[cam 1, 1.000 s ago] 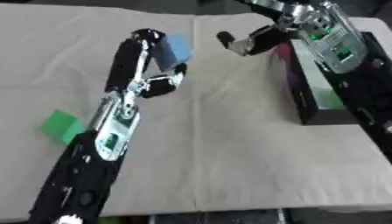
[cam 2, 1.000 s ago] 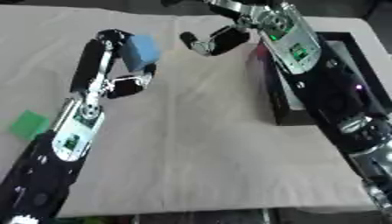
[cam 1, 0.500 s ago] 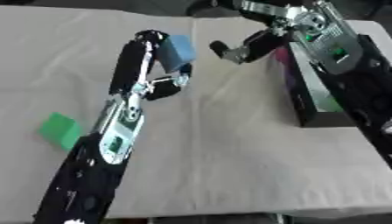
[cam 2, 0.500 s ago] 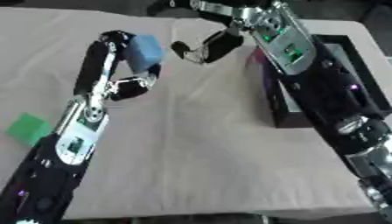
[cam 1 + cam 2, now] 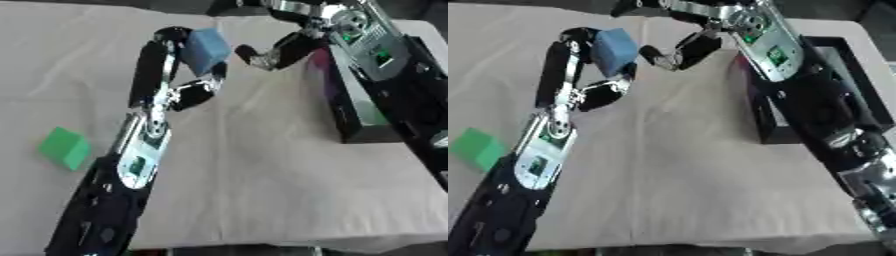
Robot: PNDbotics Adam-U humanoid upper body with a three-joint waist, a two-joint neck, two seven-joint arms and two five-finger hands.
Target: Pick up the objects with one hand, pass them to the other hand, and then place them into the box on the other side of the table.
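My left hand (image 5: pixel 592 60) is raised over the table (image 5: pixel 675 165), at about 11 o'clock in the view, and its fingers and thumb are curled around the blue block (image 5: pixel 614 45). My right hand (image 5: pixel 677 52) is just beside it, toward 12 o'clock, with the fingers relaxed and pointing at the block, not touching it. The black box (image 5: pixel 846 60) stands at 2 o'clock, partly hidden behind my right arm. A green block (image 5: pixel 476 147) lies on the cloth at 9 o'clock, well apart from both hands.
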